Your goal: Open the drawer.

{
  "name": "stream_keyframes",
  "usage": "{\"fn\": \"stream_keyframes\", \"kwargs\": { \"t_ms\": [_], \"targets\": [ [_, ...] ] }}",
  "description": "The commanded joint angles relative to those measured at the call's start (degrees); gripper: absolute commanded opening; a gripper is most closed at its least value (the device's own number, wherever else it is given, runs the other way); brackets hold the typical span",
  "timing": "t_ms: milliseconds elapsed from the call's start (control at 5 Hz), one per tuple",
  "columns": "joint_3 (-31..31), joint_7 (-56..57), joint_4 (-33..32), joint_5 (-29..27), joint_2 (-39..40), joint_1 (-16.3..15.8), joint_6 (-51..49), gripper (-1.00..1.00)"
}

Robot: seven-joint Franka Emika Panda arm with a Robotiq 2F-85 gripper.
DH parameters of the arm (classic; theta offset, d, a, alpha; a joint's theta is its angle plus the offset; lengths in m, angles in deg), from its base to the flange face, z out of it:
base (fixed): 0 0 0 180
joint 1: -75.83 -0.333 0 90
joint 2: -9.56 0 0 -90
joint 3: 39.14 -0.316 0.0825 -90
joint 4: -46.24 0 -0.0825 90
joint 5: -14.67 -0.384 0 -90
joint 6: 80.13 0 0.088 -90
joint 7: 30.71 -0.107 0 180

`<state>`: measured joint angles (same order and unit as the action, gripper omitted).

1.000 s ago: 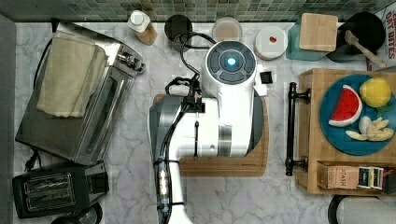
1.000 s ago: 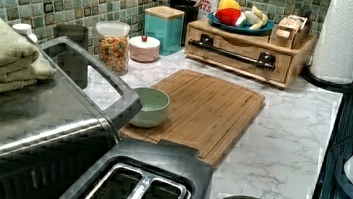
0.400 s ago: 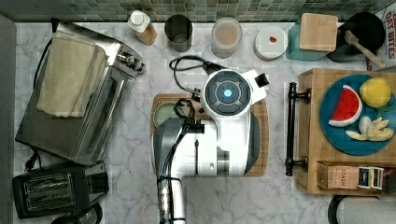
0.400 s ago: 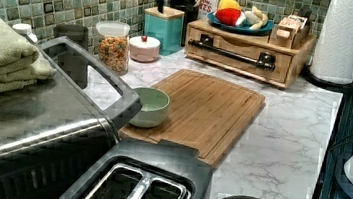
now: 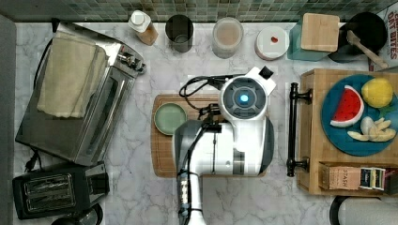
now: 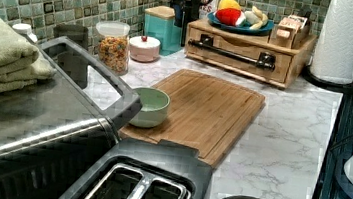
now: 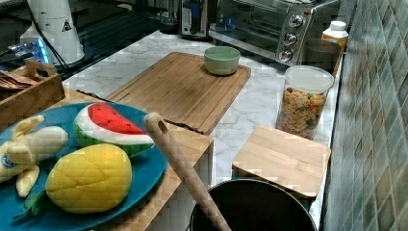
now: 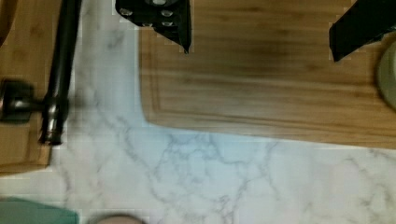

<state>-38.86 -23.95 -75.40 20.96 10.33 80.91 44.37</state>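
Observation:
The drawer [image 6: 243,48] is a light-wood box front with a long black bar handle [image 5: 293,129] [image 6: 230,54], and it sits flush in its wooden case at the top view's right. My arm's white wrist [image 5: 244,98] hangs over the bamboo cutting board [image 5: 162,154], a short way to the left of the handle in the top view. In the wrist view my gripper [image 8: 261,51] is open above the board [image 8: 261,93], its black fingers [image 8: 173,23] wide apart with nothing between them. The handle [image 8: 60,70] lies off to one side, apart from the fingers.
A green bowl [image 5: 170,118] rests on the board's far end from the drawer. On the case stands a blue plate [image 5: 340,137] of toy fruit. Jars [image 5: 227,36] and a teal canister [image 5: 320,32] line the tiled wall. A toaster oven [image 5: 80,112] and toaster [image 5: 56,190] occupy the top view's left.
My arm has swung toward the top view's right, closer to the drawer handle, uncovering the green bowl. The drawer has not moved.

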Motion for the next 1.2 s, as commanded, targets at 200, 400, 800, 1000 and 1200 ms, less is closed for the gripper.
{"fn": "stream_keyframes", "kwargs": {
  "t_ms": [200,400,800,1000,1200],
  "targets": [
    [5.53,-5.96,0.26,13.10,0.00,5.67,3.45,1.00],
    [6.33,-5.48,-1.79,13.56,0.62,6.65,8.80,1.00],
    [6.86,-2.40,-3.93,12.40,3.62,9.99,16.18,1.00],
    [6.72,-2.90,-5.71,10.40,3.70,10.41,17.00,1.00],
    [6.93,-5.56,-8.09,9.71,2.29,9.39,17.00,1.00]
  ]
}}
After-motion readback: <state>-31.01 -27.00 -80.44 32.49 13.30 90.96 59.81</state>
